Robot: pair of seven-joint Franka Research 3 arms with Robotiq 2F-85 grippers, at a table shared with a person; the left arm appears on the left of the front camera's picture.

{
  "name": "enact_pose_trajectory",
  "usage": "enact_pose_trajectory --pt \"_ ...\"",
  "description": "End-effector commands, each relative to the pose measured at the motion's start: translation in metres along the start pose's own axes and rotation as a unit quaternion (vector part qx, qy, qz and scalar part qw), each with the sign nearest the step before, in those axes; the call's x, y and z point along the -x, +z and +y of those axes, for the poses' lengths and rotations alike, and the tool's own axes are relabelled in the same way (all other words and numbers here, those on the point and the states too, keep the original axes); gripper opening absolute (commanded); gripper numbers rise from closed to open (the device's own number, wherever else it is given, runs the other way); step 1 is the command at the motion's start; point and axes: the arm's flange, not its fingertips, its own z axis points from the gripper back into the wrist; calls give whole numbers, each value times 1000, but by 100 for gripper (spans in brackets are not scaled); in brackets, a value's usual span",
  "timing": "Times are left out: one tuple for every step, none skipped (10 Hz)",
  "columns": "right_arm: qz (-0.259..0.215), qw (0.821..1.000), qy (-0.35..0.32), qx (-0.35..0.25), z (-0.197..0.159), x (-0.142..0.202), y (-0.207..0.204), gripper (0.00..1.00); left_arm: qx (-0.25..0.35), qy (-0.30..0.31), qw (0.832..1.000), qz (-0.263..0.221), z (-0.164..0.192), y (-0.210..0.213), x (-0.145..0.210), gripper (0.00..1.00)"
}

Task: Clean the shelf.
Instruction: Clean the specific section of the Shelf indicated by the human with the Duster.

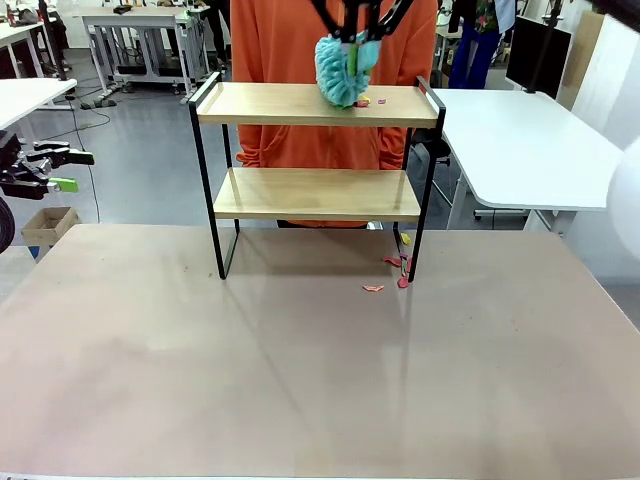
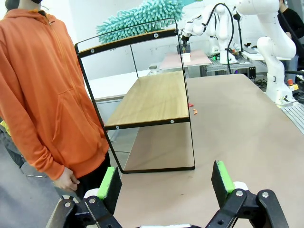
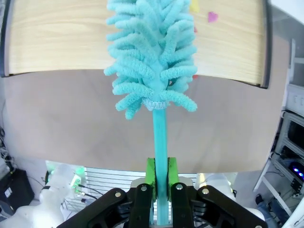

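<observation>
Front view, far left: the left gripper (image 1: 68,170) is held clear of the table's left edge. Its black fingers are spread wide and the green pads are bare, with nothing between them; its own wrist view confirms the gap. Below it a small brown cardboard box (image 1: 48,225) sits on the grey floor.

The table (image 1: 300,380) is a matt beige-grey slab with faint smears. The shelf (image 1: 300,105) stands upright at the middle of the table's far edge. It has two pale wood-grain boards, one above the other, in a thin black metal frame on slim legs. Directly behind it stands a person in an orange hooded top (image 1: 275,40).

On the top board, right of centre, rests the head of a teal duster (image 1: 340,70), with shaggy chenille fronds on a smooth plastic stick. The right gripper (image 3: 161,172) is pressed together on that stick, green pads flat against either side.

Small pink and yellow scraps (image 1: 368,101) lie on the top board just beside the duster. Red scraps (image 1: 374,288) lie on the table near the shelf's right front leg. Further right stands a white table (image 1: 520,140) with a rounded corner.
</observation>
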Motion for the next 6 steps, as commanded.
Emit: enact_pose_trajectory --pt "13 999 6 -37 4 37 -50 13 -1 -2 1000 -2 -2 1 -3 100" --pt "1 999 -7 -32 5 49 -58 13 -1 -2 1000 -2 -2 1 -3 100" --pt "-9 999 -19 -31 2 59 -62 13 -1 -2 1000 -2 -2 1 -3 100" --pt "-23 999 -25 -26 -5 66 -63 13 -1 -2 1000 -2 -2 1 -3 100" --pt "-25 999 -29 -23 -16 72 -67 13 -1 -2 1000 -2 -2 1 -3 100" --pt "-26 999 -32 -27 -22 81 -75 13 -1 -2 1000 -2 -2 1 -3 100"
